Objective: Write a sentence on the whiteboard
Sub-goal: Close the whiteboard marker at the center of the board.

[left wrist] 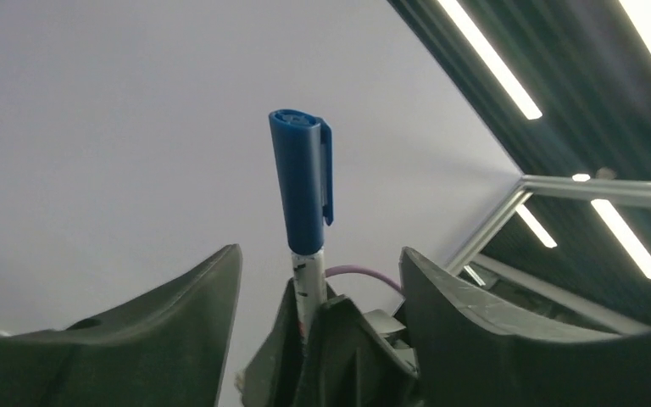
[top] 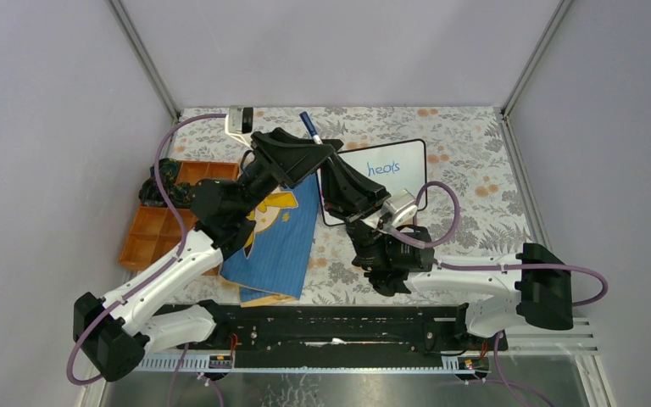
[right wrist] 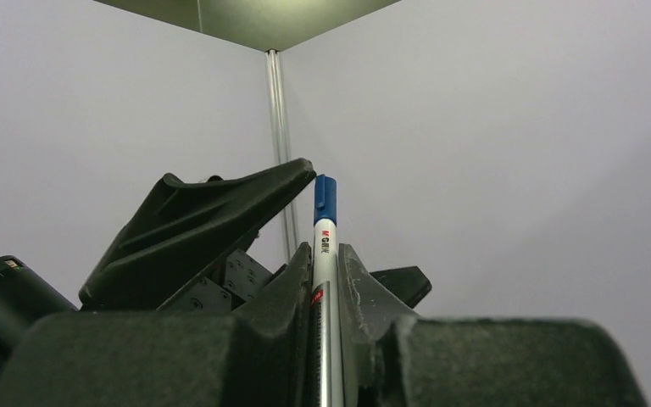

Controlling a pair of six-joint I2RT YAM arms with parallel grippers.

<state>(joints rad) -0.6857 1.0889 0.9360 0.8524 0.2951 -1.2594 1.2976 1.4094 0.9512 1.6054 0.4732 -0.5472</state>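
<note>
Right claw (right wrist: 325,249) is clamped narrow on a pen (right wrist: 325,229). Both its fingers press the white barrel, and the blue cap (right wrist: 325,197) sticks up above them.

Left claw (left wrist: 320,251) stands wide. Its fingers (left wrist: 178,331) sit either side of the pen with clear gaps, and we see them touching neither barrel nor cap. In the left wrist view the right claw's dark fingers show low between them, gripping the barrel just under the cap. In the right wrist view one left finger leans in from the left, its tip close beside the cap. Both wrist views look up at plain wall and ceiling.

From above, we see the two claws meet over the far middle of the table, above the left end of the whiteboard (top: 405,191). The pen slants with its cap end toward the back wall.

The whiteboard lies flat on the flowered cloth (top: 475,170), far centre. Of the sentence (top: 384,168) we read only "heals" in blue. The right claw and wrist cover the board's left and lower parts, so we cannot tell any other words.

A blue cloth (top: 280,237) with a yellow figure lies just left of the board, under the left arm. We cannot tell whether they touch. An orange tray (top: 148,242) with compartments sits at the flowered cloth's left edge, with a dark item at its far end that is too small to name.
</note>
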